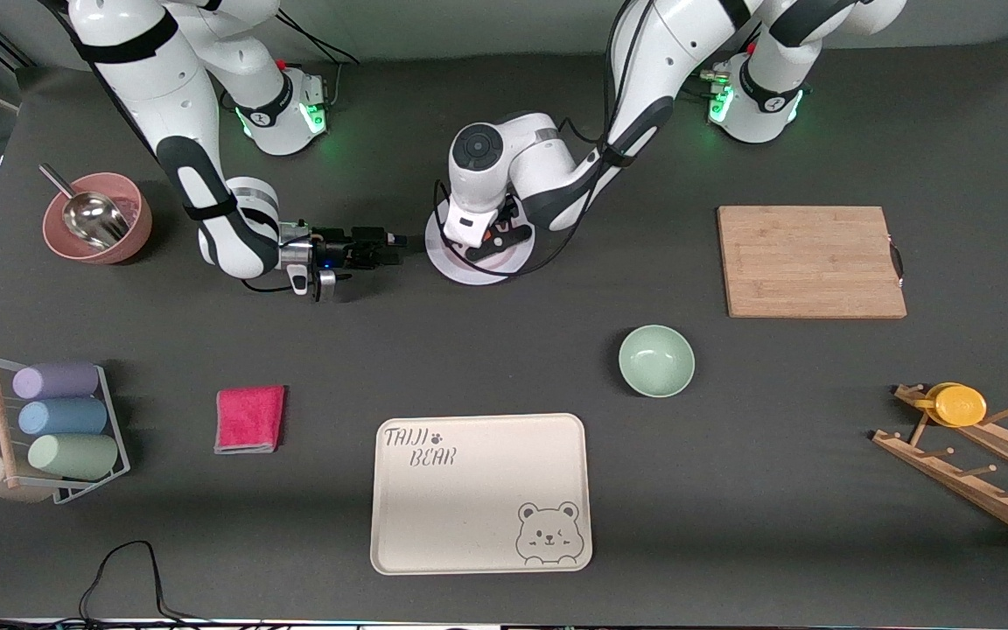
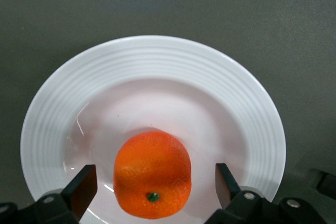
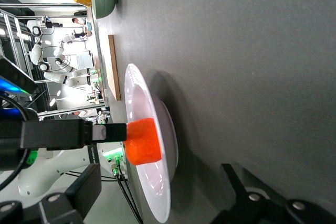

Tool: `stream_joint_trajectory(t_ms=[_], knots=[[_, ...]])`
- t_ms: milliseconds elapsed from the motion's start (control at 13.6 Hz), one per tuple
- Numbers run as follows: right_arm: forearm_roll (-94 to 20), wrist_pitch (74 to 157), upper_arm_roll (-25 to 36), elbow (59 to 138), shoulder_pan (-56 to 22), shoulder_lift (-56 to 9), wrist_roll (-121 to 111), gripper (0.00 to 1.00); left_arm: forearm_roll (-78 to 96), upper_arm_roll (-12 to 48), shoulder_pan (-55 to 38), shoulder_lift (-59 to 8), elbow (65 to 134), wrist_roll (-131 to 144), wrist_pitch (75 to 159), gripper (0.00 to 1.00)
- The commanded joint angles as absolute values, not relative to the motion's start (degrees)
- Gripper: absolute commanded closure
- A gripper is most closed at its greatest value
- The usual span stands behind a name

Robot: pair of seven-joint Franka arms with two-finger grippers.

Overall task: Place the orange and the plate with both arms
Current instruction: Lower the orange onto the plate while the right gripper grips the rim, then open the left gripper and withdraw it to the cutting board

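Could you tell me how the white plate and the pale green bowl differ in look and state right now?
The white plate is wide, shallow and ridged at the rim; the green bowl is smaller and deeper. The plate holds the orange, while the bowl holds nothing. The left gripper hangs open over the plate; no gripper is over the bowl, which lies nearer the front camera. Both are round and glossy.

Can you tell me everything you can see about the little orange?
The orange is a small, round, bright-orange fruit with dimpled skin and a tiny green stem dot. It sits in the shallow centre of the glossy white plate, whose wide rim has fine rings. The left gripper hangs right over it, one open finger on each side, neither touching it. Only the plate touches it. The plate lies on the dark table, between the two arms' bases.
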State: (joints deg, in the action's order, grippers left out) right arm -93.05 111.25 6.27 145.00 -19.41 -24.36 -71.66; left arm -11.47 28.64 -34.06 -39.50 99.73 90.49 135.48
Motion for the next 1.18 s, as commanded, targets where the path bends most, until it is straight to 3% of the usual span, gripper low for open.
stream_joint_trajectory(t_ms=[0,294,442,810,1104], knots=[[-99.21,111.53,6.59,145.20,-23.37,-26.19,-75.31,0.00,-12.48,28.04,-31.75,-36.40,99.32,86.00,129.50,0.00],[-100.90,111.62,6.59,145.20,-24.70,-26.28,-75.32,0.00,-10.29,28.39,-21.20,-27.44,99.49,69.29,116.83,0.00],[-100.99,111.88,6.50,145.11,-24.79,-26.28,-75.41,0.00,-6.61,25.60,-17.94,-22.61,99.49,58.07,111.73,0.00],[-105.10,114.87,6.42,144.49,-30.22,-26.10,-75.41,0.01,0.44,5.93,-18.11,-9.08,103.70,30.56,102.59,0.00],[-105.64,116.36,6.50,144.32,-31.29,-25.93,-77.25,0.17,-0.70,-6.57,-17.32,-3.00,104.41,13.56,97.04,0.00]])
